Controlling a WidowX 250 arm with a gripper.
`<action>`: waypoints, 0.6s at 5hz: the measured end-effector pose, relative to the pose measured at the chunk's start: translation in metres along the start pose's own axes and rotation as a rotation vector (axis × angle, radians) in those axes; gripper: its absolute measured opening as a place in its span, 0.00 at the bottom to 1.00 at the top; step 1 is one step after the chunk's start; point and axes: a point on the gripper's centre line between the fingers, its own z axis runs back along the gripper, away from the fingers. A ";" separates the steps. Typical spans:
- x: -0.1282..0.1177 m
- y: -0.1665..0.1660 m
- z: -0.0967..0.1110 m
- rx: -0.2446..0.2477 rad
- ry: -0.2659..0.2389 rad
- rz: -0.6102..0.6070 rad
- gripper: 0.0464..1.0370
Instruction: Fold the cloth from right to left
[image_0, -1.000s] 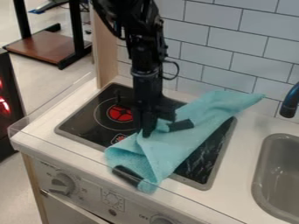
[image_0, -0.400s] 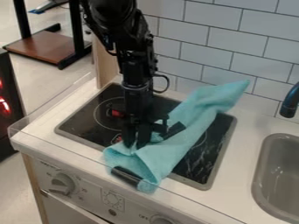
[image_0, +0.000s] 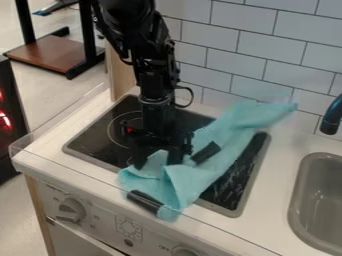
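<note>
The gripper (image_0: 157, 161) hangs low over the stovetop, its two fingers spread apart at the left part of the cloth. A raised corner of the turquoise cloth (image_0: 194, 176) stands between and beside the fingertips. Crumpled and lying diagonally, the cloth runs from the stove's front edge up to the back right, near the tiled wall. Part of it behind the gripper is hidden.
Under the cloth is the black stovetop (image_0: 93, 139) with a grey frame. A grey sink (image_0: 320, 200) and dark faucet (image_0: 332, 116) are at the right. Along the counter's front runs a clear edge guard, with knobs (image_0: 71, 210) below.
The gripper has shifted left and its fingers have spread, letting go of the cloth. The cloth's far right end swung left, then dropped back toward the right.
</note>
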 end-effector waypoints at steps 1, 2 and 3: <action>-0.003 -0.004 0.013 -0.017 0.000 -0.004 0.97; -0.005 -0.006 0.027 -0.023 -0.013 -0.006 0.97; -0.002 -0.007 0.046 -0.020 -0.069 0.006 0.96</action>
